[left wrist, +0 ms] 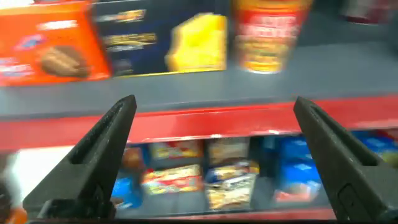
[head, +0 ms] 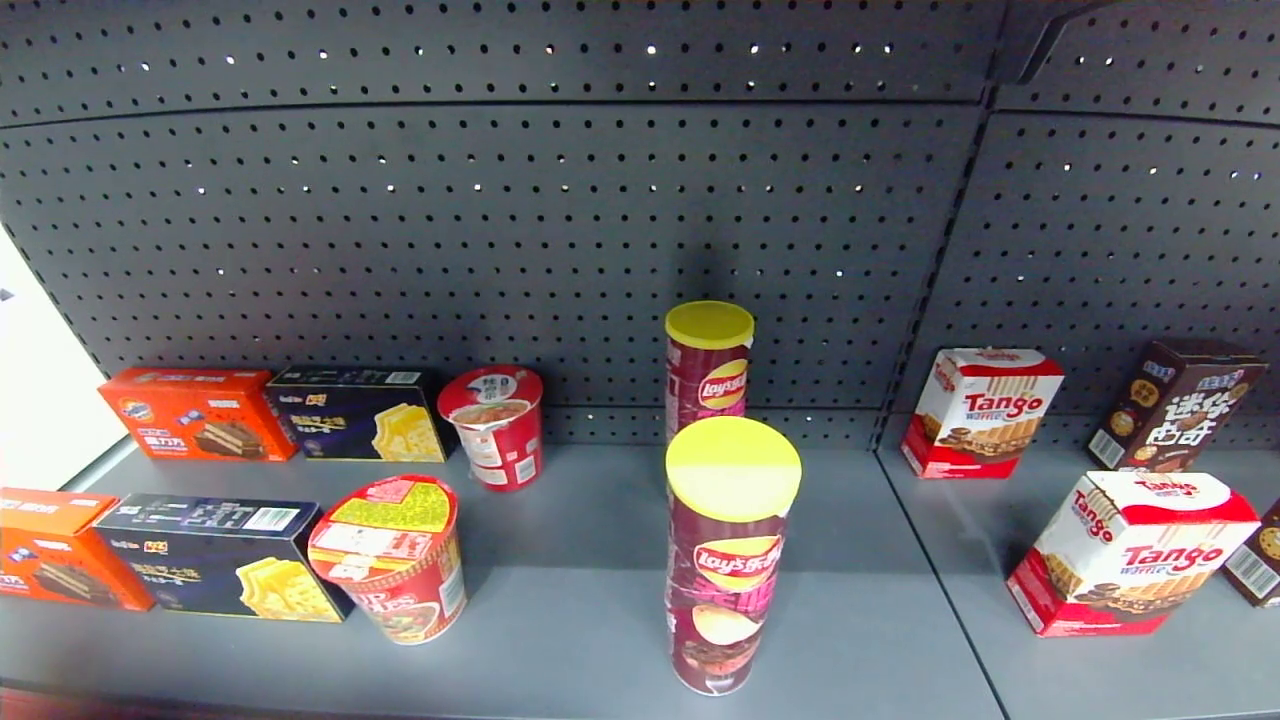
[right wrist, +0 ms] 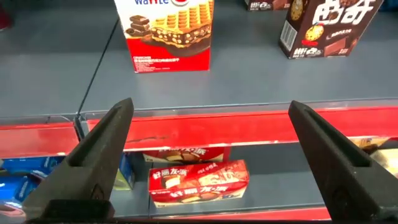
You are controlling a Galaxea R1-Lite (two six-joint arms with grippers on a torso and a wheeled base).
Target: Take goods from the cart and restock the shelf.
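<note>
Head view: front can and back can stand mid shelf. At left, cups & boxes.
Left wrist view: left hand spread wide, empty, by shelf edge.
Right wrist view: right hand spread, empty, near wafer box.

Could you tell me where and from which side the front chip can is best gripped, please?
Probably its mid-body, below the yellow lid, coming level from the open front of the shelf. The front chip can stands upright, a round tube with free space either side, so the jaws can close across it. A second can stands behind, so avoid pushing deep.
</note>
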